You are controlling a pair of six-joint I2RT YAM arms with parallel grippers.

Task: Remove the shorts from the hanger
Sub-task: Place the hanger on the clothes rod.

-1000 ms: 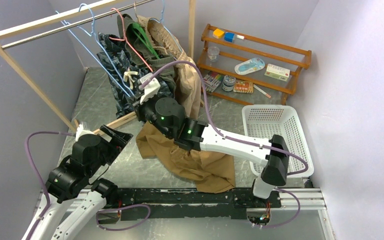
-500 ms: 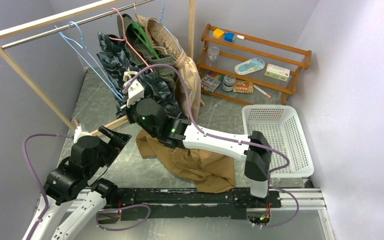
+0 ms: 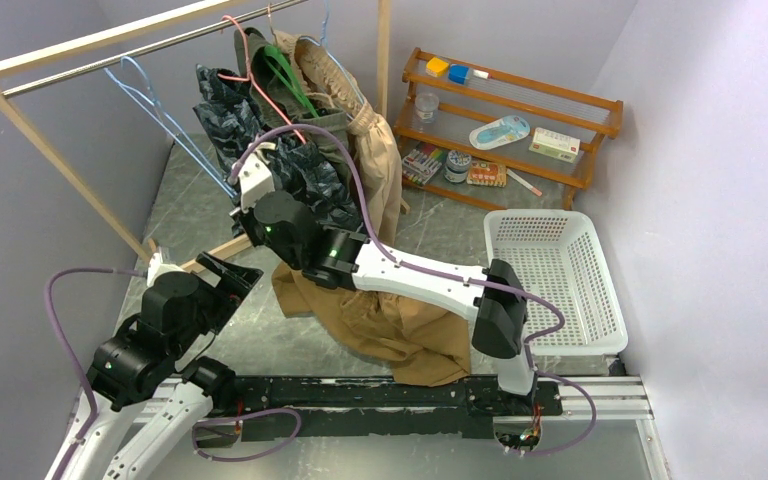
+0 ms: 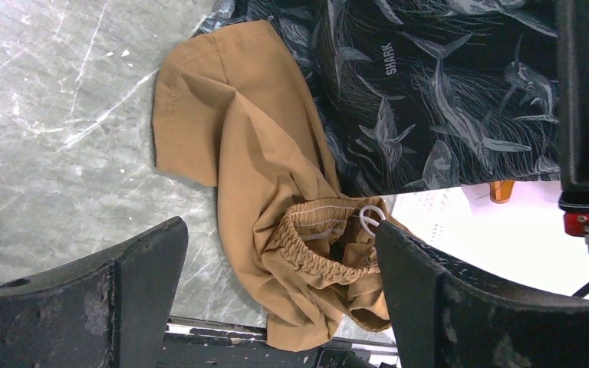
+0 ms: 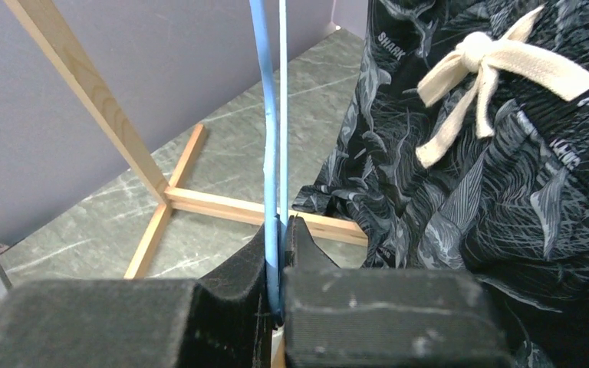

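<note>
Pressed tight together, the jaws of the right gripper [image 5: 280, 230] pinch the thin wire of a blue hanger [image 5: 270, 115], low down near its bottom end. I think I hold it there so I can hang the empty hanger back on the rail.

Right beside that wire hang the navy shark shorts [image 5: 506, 192], with their cream drawstring [image 5: 479, 65] tied in a bow. These shorts do not sit on this very hanger.

Jaws on the left gripper [image 4: 280, 230] are spread wide with nothing between them. It hovers over the near left part of the tabletop [image 3: 190, 200], looking down at the tan shorts [image 4: 253, 153]. Those lie in a crumpled heap by the middle of the near edge, so I count that pair as done.

Up on the rail [image 3: 110, 55], over the far left corner, the olive green shorts [image 3: 325, 125] and the beige shorts [image 3: 375, 150] hang next to the navy pair. So three pairs are left hanging, I think.

Over by the right edge sits a white basket [image 3: 535, 214], with no shorts in it.

The empty left gripper waits still while the right one holds the hanger.
</note>
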